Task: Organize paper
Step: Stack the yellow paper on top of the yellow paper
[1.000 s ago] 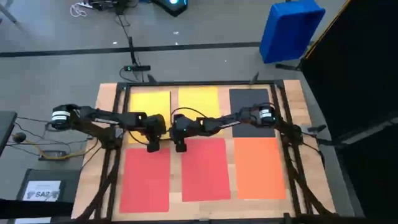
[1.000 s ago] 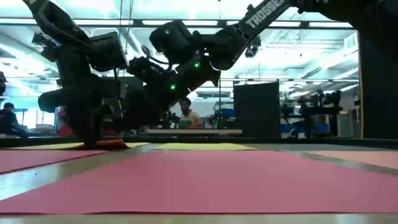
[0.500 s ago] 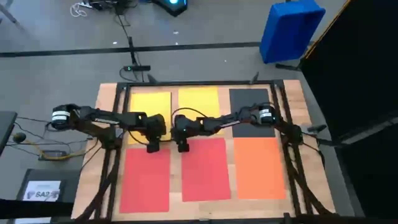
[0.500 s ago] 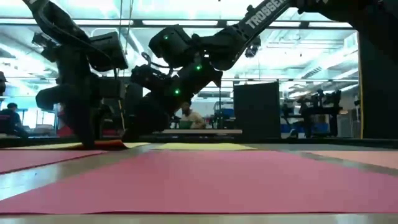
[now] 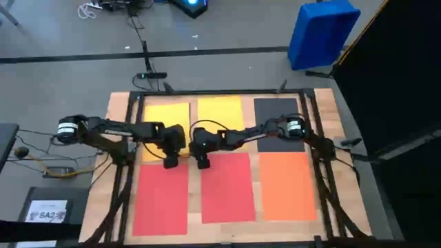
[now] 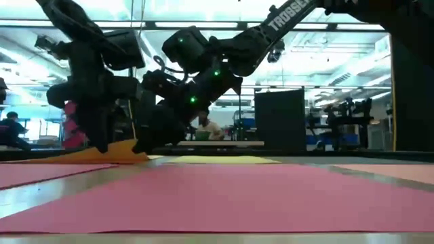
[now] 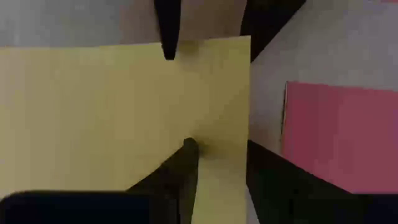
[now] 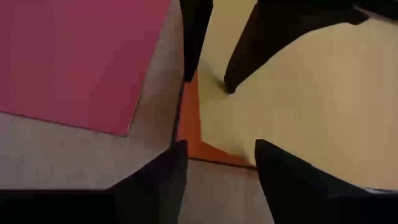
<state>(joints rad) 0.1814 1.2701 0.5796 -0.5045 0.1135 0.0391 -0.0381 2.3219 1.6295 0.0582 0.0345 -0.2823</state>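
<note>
Wooden table (image 5: 118, 103), framed with dark rails, carries a grid of coloured sheets. Two yellow ones and a black sheet (image 5: 279, 124) lie along the far row. Two red ones and an orange sheet (image 5: 286, 186) lie along the near row.

Both arms reach in towards the middle, and their grippers sit close side by side at the seam between the rows. The left gripper (image 5: 170, 162) is at the near corner of the yellow sheet (image 7: 93, 112). One finger rests on top of the paper and the other sits just off its edge. In the low view that corner rises off the table to meet the fingers, so I judge them pinched narrow on the sheet's corner.

A second, orange-coloured layer (image 8: 189, 124) peeks out from under that same corner, so this looks like a stack of at least two. The right gripper (image 5: 202, 163) hovers just beside the left one with its fingers part open and the corner of the yellow sheet and the orange layer between them.

From the left gripper, the yellow sheet's long side runs straight away towards the table's far edge, so nearly all of the paper lies beyond the fingers and only the corner is in them. A red sheet (image 5: 162, 200) lies on the opposite, near side of that gripper.

The left arm is the one on the sheet. The right is near enough to pin or take the lower layer. Any pull will probably need to follow the long side, or the sheet will swing about its held corner and drag the layer beneath askew.
</note>
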